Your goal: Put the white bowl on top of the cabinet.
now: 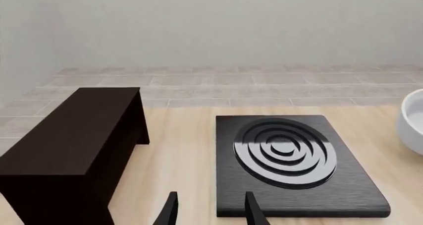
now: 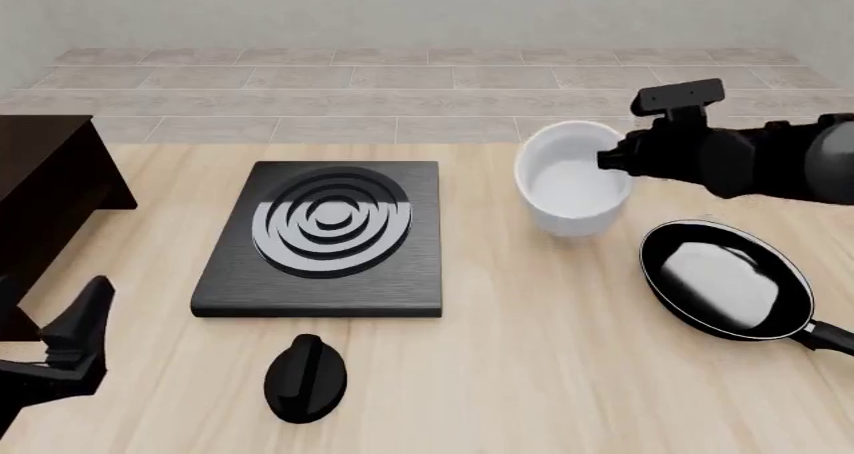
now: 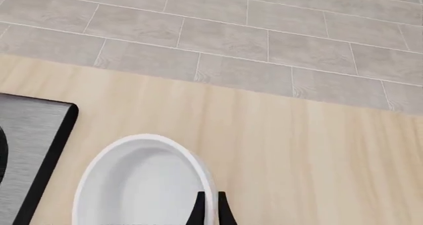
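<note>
the right pincer (image 2: 617, 160) was closed on the near-right rim of the white bowl (image 2: 571, 186), one finger inside the wall and one outside. the bowl sat right of the stove (image 2: 324, 239); the cabinet (image 2: 47, 184) lay far to the left, nearer the left pincer (image 1: 208, 211), which stood open and empty.

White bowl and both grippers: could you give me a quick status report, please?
Right gripper shut on white bowl rim. Left gripper open, empty, near the cabinet. Stove plate lies between bowl and cabinet.
</note>
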{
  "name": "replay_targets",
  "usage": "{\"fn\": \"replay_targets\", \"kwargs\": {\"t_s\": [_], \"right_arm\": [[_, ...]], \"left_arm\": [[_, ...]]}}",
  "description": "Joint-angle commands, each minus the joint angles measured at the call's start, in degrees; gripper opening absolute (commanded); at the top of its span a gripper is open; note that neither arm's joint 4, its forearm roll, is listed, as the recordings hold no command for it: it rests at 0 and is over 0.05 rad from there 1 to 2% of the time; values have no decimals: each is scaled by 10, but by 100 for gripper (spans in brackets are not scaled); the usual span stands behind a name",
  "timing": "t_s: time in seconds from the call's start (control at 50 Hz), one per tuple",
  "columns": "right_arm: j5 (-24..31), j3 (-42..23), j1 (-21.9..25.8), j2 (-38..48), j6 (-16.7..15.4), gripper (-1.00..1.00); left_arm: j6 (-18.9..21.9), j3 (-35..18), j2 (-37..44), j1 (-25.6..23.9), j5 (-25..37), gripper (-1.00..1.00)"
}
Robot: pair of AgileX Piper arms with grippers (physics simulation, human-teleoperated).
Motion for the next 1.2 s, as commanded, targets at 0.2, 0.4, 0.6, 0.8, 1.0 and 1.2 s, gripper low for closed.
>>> {"fn": "replay_targets", "kwargs": {"t_s": [0.2, 0.4, 0.6, 0.8, 1.0, 1.2], "right_arm": [[44, -15, 25, -73, 7, -100], [68, -21, 42, -107, 13, -100], [87, -21, 53, -134, 13, -100], [115, -25, 63, -166, 14, -100], [141, -25, 75, -199, 13, -100], [160, -11, 97, -238, 17, -100]], "left_arm": [[-6, 0, -60, 1, 44, 100], [-10, 0, -97, 1, 74, 100], [-12, -1, -144, 5, 107, 100], [-20, -4, -188, 7, 141, 100], [-23, -7, -195, 6, 141, 100], [15, -20, -148, 3, 142, 100]]}}
